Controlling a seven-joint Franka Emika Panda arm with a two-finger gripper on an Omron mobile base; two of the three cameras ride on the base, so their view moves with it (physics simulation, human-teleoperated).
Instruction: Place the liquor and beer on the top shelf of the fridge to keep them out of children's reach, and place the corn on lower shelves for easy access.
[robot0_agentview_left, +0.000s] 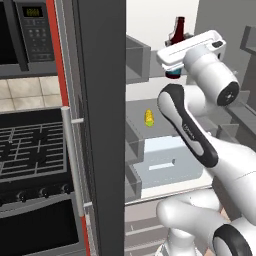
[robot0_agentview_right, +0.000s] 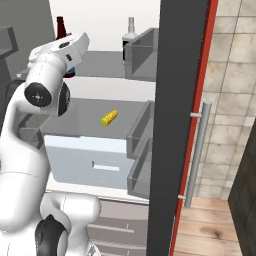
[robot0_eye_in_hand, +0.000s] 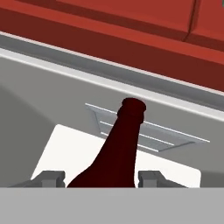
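Inside the open fridge (robot0_agentview_left: 102, 125), the beer (robot0_agentview_left: 176, 35) stands upright, neck up, fingers (robot0_eye_in_hand: 51, 178) clasped around its body.

Beer (robot0_agentview_left: 177, 33) upright at top shelf (robot0_agentview_right: 100, 65) level; liquor (robot0_agentview_right: 130, 31) upright on it. Corn (robot0_agentview_left: 149, 118) lying on lower shelf (robot0_agentview_right: 80, 120).

From my seat I count two bottles, one dark red-brown beer (robot0_agentview_left: 177, 35) and one pale liquor (robot0_agentview_right: 130, 36), plus one corn cob (robot0_agentview_right: 109, 118), one white drawer (robot0_agentview_right: 95, 162) and one open fridge (robot0_agentview_left: 105, 125).
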